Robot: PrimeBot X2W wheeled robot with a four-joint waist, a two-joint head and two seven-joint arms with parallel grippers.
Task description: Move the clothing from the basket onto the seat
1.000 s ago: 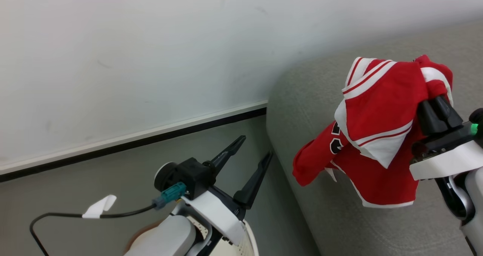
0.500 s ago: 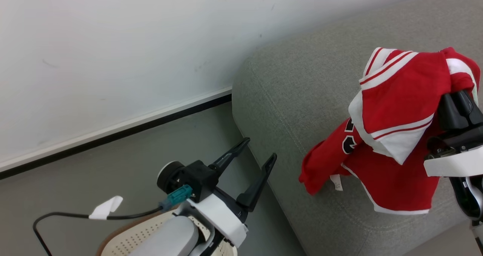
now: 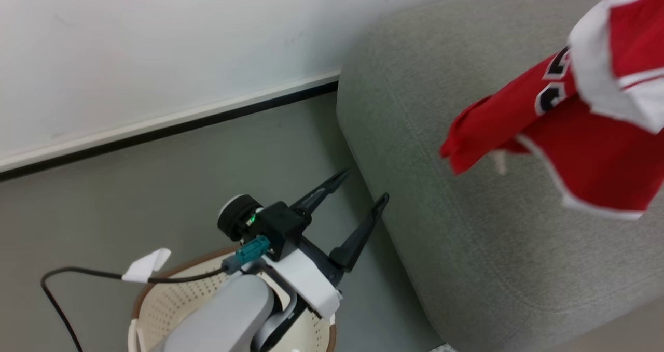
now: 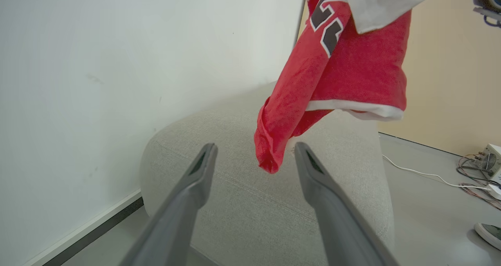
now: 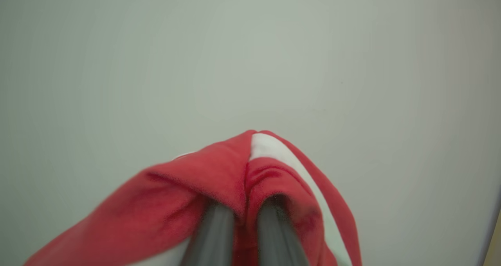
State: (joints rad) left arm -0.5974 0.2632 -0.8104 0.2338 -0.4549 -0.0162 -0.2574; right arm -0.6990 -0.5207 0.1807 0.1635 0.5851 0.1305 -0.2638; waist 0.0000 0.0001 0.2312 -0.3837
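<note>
The red clothing (image 3: 586, 150), with white trim and black numerals, hangs in the air above the grey seat (image 3: 467, 238) at the upper right. In the left wrist view the clothing (image 4: 344, 70) dangles over the seat (image 4: 254, 203), its lowest fold just above the cushion. My right gripper (image 5: 244, 215) is shut on the clothing (image 5: 219, 180), the fabric bunched over both fingers. My left gripper (image 3: 358, 188) stands open over the floor beside the seat's corner, nothing between its fingers. The cream basket (image 3: 171, 300) with its brown rim lies under my left arm.
A white wall (image 3: 155, 56) with a dark skirting strip runs behind the seat and floor. A black cable with a white tag (image 3: 148, 265) trails from my left wrist. Cables, a small white box (image 4: 489, 162) and a shoe (image 4: 489, 234) lie on the floor beyond the seat.
The head camera has shifted, so more of the basket shows and the clothing sits further up and right. The clothing stays in the right gripper's hold; the left gripper stays open.
</note>
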